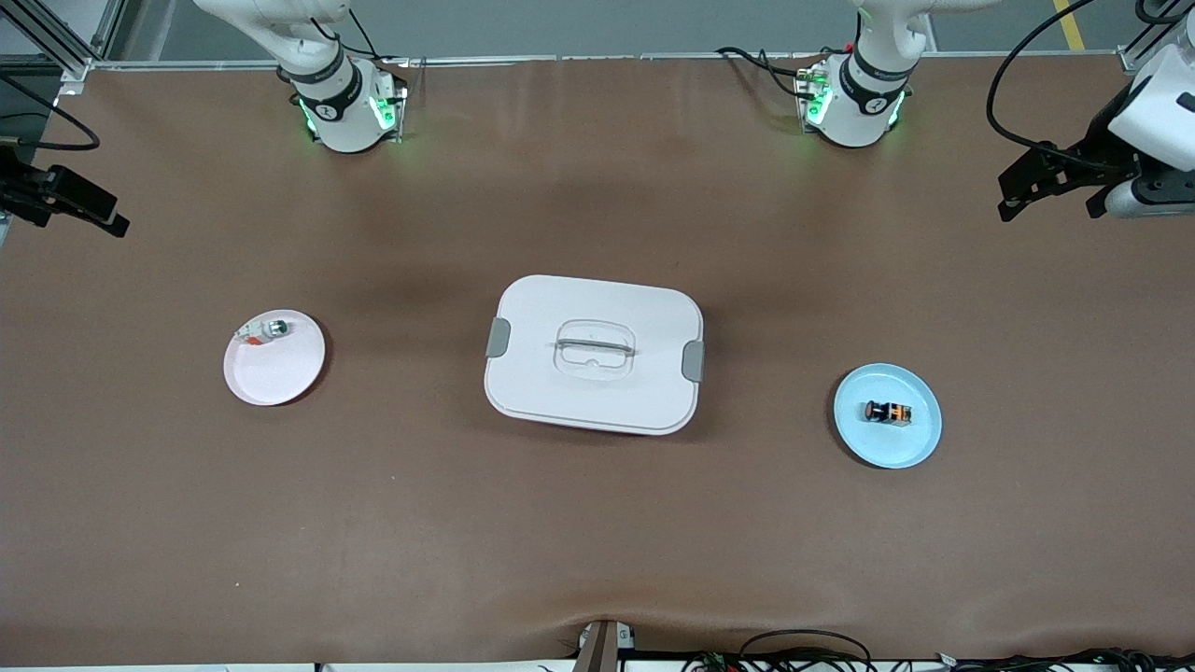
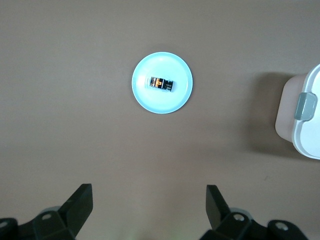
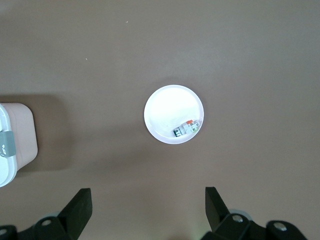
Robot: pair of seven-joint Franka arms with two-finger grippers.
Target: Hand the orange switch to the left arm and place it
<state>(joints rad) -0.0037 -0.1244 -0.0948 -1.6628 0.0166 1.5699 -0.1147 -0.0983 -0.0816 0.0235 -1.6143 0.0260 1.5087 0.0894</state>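
Nearest the front camera, toward the left arm's end of the table, a light blue plate (image 1: 888, 441) carries a battery (image 1: 888, 412), a tiny black cylinder lying on its side with orange marks; no writing on it can be read. A little farther back, mid-table, sits the box (image 1: 594, 354), white, lid on, a grey latch (image 1: 693, 361) at each short end and a clear recessed handle (image 1: 595, 349) on top. Toward the right arm's end, a pale pink plate (image 1: 274, 368) holds a small silver-white part (image 1: 264, 330) with a green spot and an orange tab, lying near the plate's rim.

The left gripper (image 2: 149, 206) hangs high over the bare table near the blue plate, fingers spread wide, holding nothing. The right gripper (image 3: 148, 207) hangs likewise near the pink plate, fingers apart and empty.
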